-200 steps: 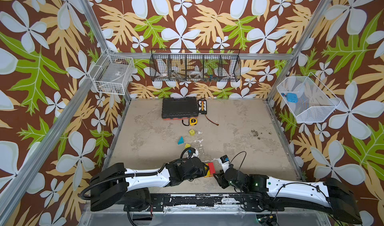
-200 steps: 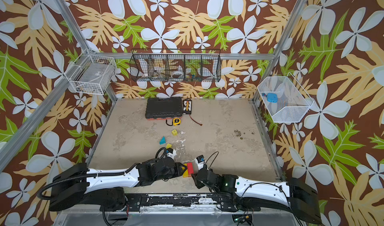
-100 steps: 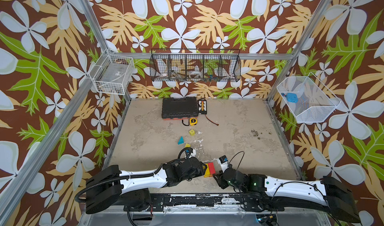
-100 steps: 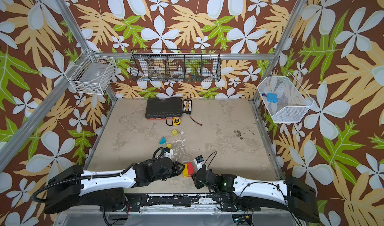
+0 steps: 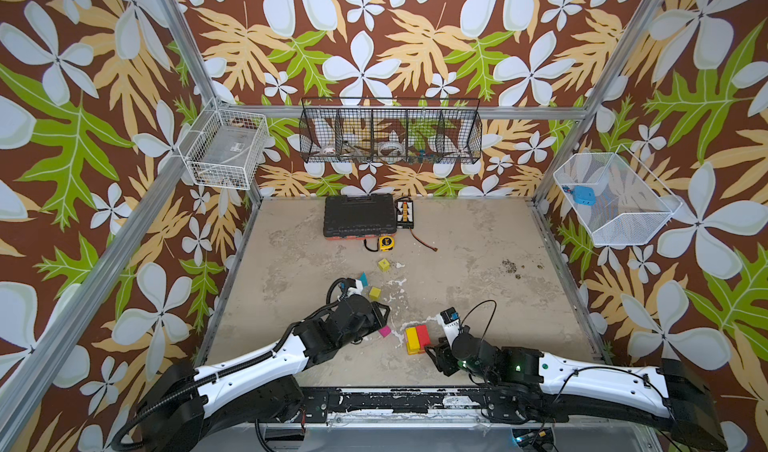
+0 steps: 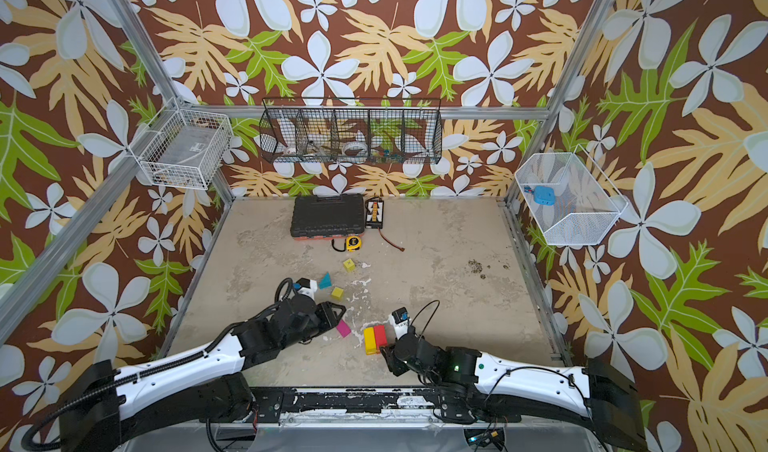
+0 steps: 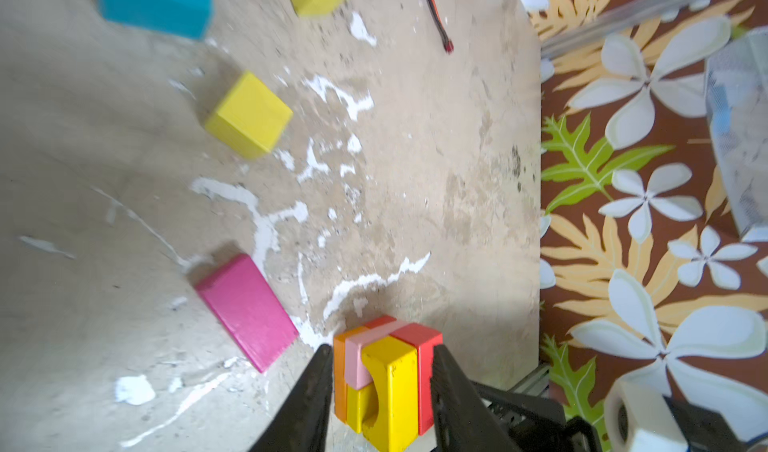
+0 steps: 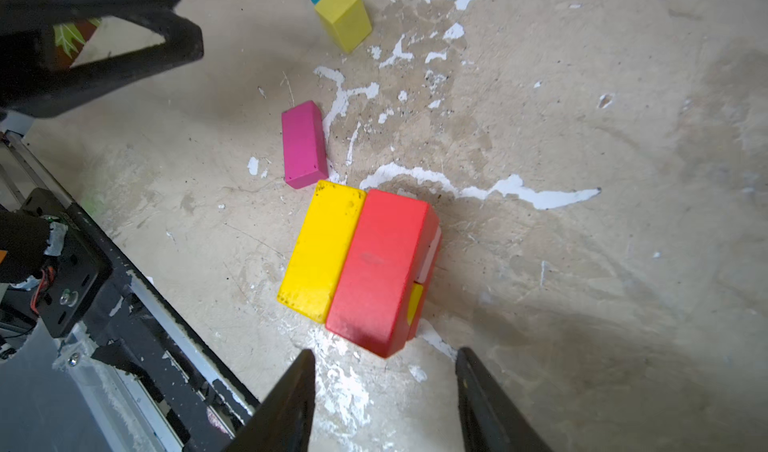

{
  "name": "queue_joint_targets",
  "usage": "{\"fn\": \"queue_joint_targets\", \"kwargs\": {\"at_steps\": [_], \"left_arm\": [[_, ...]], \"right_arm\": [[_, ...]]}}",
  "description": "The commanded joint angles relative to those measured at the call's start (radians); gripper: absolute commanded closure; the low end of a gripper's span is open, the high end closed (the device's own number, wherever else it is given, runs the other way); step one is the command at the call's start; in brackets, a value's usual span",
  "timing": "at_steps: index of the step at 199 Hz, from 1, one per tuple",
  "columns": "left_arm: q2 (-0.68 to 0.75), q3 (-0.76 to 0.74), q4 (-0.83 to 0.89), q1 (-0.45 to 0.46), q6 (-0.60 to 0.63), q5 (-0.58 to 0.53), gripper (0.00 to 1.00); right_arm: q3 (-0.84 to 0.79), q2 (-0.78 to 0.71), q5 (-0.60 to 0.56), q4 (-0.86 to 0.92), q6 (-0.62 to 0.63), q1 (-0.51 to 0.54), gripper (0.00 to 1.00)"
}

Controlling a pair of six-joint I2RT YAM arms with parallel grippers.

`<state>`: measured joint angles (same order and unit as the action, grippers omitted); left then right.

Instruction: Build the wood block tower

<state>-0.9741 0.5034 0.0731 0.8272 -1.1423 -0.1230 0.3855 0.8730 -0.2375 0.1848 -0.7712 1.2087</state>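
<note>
One tower (image 5: 417, 337): a low stack near the front edge of the table (image 5: 478, 263), between the two arms. A yellow arch (image 8: 324, 246) and a red brick (image 8: 382, 263) sit side by side on top, with pink, orange and yellow pieces showing beneath.
Handling, tower: judged light, rigid painted wood with smooth, probably slick faces. The pieces only rest on one another, so a sideways nudge would likely shift a layer. Add to it from straight above rather than squeezing it.
One magenta brick (image 5: 384, 331): lies flat near the tower, not touching it. Best taken across its narrow width at mid-length.
Two yellow cubes: the near yellow cube (image 5: 375, 292) sits further back, the far yellow cube (image 5: 383, 264) beyond it. Any pair of opposite faces should serve.
One teal wedge (image 5: 363, 279): just beside the near yellow cube. Grip it by its flat parallel sides, since the sloped faces would likely slip.
Count: four loose blocks. At least five pieces show in the tower, and the exact number cannot be told.
Fingers, left gripper (image 5: 381, 312): partly apart with nothing between them. It is near the magenta brick and clear of the tower.
Fingers, right gripper (image 8: 384, 358): set apart and empty, the tips just short of the red brick.
Surroundings: one black case (image 5: 359, 220) and one tape measure (image 5: 386, 243) at the back of the table.
</note>
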Motion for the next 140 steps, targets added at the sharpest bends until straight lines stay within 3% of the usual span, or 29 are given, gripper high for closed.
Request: {"fn": "queue_joint_targets", "kwargs": {"at_steps": [1,31,53,73,91,140], "left_arm": [[0.075,0.007,0.144,-0.130,0.100,-0.008,0.57],[0.120,0.021,0.280,-0.373,0.194,0.028,0.55],[0.142,-0.047,0.277,-0.555,0.214,0.094,0.56],[0.147,-0.076,0.301,-0.678,0.252,0.063,0.57],[0.160,-0.086,0.316,-0.723,0.262,0.019,0.57],[0.267,-0.145,0.330,-0.723,0.230,-0.202,0.57]], "right_arm": [[0.078,-0.009,-0.043,0.105,0.049,0.013,0.39],[0.267,0.082,-0.039,0.170,0.158,0.044,0.31],[0.413,0.243,-0.013,0.203,0.219,0.045,0.30],[0.535,0.413,0.021,0.224,0.268,0.045,0.28],[0.637,0.564,0.044,0.250,0.313,0.045,0.28],[0.846,0.875,0.073,0.311,0.387,0.010,0.29]]}}
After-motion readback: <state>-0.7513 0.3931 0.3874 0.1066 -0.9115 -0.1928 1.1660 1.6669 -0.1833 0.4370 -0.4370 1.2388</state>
